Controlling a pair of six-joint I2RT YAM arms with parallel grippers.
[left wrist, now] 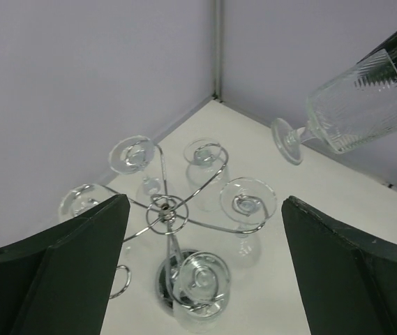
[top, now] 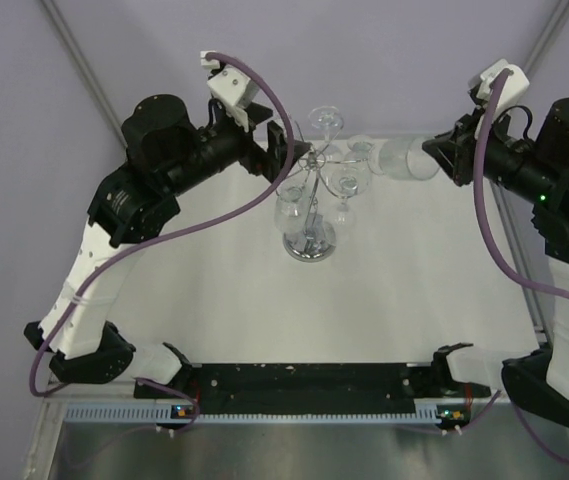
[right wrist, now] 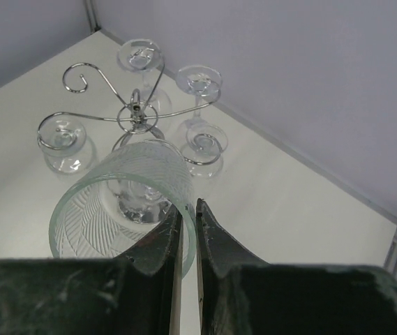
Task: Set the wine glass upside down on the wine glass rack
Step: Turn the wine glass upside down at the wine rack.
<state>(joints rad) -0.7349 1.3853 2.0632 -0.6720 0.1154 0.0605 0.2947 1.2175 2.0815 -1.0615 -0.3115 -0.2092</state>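
Pinched between the dark fingers [right wrist: 160, 251] of the right gripper [right wrist: 188, 209]: the lip of the wine glass [right wrist: 114, 178], bowl wall trapped by the pressed-together pads. Lying on its side in mid-air, foot aimed at the wine glass rack [top: 309, 243]. Not yet inverted, not yet on any arm. Hovering toward the far right corner of the bench [top: 434, 290], near the rack but apart from it.

Across on the far left side, left gripper [left wrist: 205, 202] spread wide, gripping nothing, poised just over the rack's hub.

Now the dangers. Looks a thin hold, only the lip, so could pivot or slip out once turned stem-up. Could also chip under that squeeze. Appears to leave just one free scroll [right wrist: 79, 77], out on the side away from the right gripper, with hung glasses [left wrist: 247, 199] filling the other arms. Means reaching over or between them, and risks a clink from foot or bowl on the way in. Looks tall for its small round base, so might rock or topple from a sideways nudge, taking every glass with it. Crowds the free arm too, that open left gripper. Might collide if both close in together.
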